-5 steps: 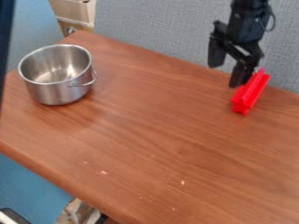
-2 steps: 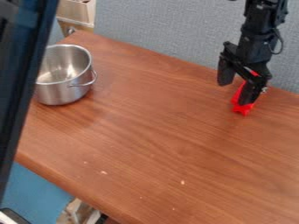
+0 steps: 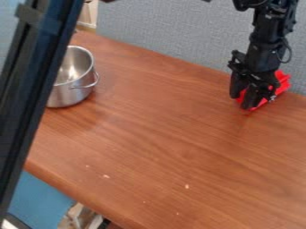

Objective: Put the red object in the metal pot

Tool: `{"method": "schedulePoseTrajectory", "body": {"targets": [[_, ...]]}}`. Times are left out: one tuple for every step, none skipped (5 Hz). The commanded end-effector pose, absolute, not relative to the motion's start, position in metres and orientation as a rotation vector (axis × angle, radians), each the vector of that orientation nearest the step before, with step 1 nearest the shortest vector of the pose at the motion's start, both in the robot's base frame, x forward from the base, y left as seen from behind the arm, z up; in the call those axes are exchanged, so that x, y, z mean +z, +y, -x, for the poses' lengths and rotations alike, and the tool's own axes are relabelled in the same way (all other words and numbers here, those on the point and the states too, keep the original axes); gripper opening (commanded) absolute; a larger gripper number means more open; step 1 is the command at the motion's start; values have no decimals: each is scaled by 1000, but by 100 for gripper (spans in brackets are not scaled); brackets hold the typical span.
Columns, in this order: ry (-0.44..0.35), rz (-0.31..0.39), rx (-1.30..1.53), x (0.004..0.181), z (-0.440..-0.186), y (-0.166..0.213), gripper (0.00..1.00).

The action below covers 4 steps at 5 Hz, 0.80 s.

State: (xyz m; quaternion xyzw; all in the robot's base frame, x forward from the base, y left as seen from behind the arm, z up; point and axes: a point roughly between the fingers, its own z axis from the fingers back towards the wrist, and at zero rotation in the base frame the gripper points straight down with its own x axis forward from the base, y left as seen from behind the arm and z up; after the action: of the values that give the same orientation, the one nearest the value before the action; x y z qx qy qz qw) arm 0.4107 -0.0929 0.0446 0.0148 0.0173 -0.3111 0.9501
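The red object [image 3: 269, 88], a small bright red bar, lies on the wooden table [image 3: 156, 134] near its far right edge. My gripper [image 3: 252, 90] reaches straight down onto it. Its dark fingers [image 3: 239, 88] stand on either side of the block and have closed in against it, hiding most of its left part. The block still rests on the table. The metal pot [image 3: 72, 75], round and shiny with a small side handle, stands at the far left of the table, well away from the gripper. A dark bar covers the pot's left side.
A dark slanted bar [image 3: 30, 98] crosses the left foreground from top to bottom and blocks that side of the view. A grey wall [image 3: 167, 27] rises behind the table. The table's front edge runs diagonally toward the lower right.
The gripper has come down over the red block and its fingers have narrowed around it. The dark bar on the left has swung further into view, covering more of the pot.
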Motion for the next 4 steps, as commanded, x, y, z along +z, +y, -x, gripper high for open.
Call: {"method": "schedulePoseTrajectory", "body": {"targets": [[-73, -40, -608, 85, -417, -90, 0], [-106, -43, -584, 101, -415, -86, 0], [-138, -46, -558, 117, -413, -81, 0], [-160, -51, -522, 131, -410, -73, 0]]}}
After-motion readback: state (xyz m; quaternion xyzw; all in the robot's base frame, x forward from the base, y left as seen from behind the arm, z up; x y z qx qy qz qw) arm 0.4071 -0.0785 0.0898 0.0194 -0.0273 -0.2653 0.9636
